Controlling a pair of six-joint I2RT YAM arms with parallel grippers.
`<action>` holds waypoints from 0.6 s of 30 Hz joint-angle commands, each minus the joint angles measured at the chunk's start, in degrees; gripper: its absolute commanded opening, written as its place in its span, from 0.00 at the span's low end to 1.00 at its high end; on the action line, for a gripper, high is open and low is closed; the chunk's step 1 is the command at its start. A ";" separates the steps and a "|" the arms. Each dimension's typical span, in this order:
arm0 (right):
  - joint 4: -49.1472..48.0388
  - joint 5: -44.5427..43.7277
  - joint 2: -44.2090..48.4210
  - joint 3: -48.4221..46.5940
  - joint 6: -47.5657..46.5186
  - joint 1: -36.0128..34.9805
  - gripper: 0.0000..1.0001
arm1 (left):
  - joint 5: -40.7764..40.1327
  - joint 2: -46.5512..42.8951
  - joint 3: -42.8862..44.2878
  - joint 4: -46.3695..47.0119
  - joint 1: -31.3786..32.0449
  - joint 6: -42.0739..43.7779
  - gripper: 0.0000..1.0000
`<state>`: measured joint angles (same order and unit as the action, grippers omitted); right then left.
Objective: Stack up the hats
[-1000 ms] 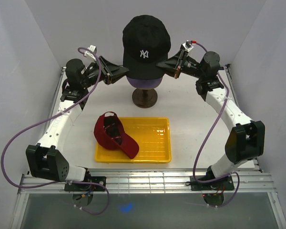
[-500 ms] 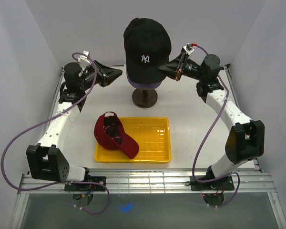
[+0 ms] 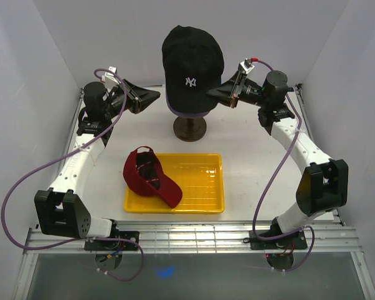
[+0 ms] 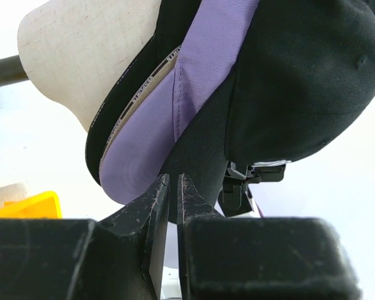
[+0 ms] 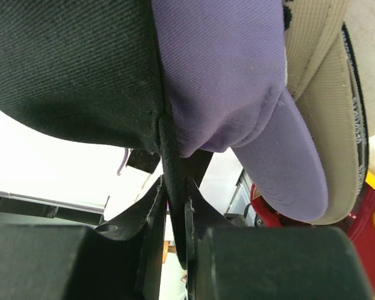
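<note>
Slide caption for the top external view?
Right tool pinches stacked black fabric baseball cap; red fabric cap rests on yellow plastic tray.

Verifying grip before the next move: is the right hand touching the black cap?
Touching. The right wrist view shows the black cap's edge pinched inside the right hand.

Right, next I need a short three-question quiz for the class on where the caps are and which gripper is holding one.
1. True or false: the lavender cap sits under the black cap.
2. Which cap lies apart from the others? A lavender cap, B black cap, C red cap.
3. Fill in: the ___ gripper pinches the black cap's edge.

Key: 1 true. 2 C. 3 right: the right gripper is shut on the fabric.
</note>
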<state>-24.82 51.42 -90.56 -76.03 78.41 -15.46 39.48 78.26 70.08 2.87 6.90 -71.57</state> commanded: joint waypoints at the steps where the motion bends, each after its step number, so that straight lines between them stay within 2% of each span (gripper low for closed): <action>1: 11.54 -4.31 -1.11 0.80 -5.72 1.40 0.08 | 0.42 -1.97 0.58 0.82 -0.04 0.47 0.00; 7: 14.01 -5.54 -1.19 0.71 -8.36 1.40 0.09 | 0.51 -2.06 0.76 0.90 0.05 0.47 0.00; 18: 18.92 -7.65 0.56 -1.84 -12.05 1.40 0.38 | 0.77 -1.71 1.90 0.73 0.05 0.38 0.00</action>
<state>-15.09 49.08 -89.60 -77.28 70.32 -15.44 39.66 78.26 70.11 3.03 6.90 -71.75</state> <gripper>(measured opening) 0.366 0.112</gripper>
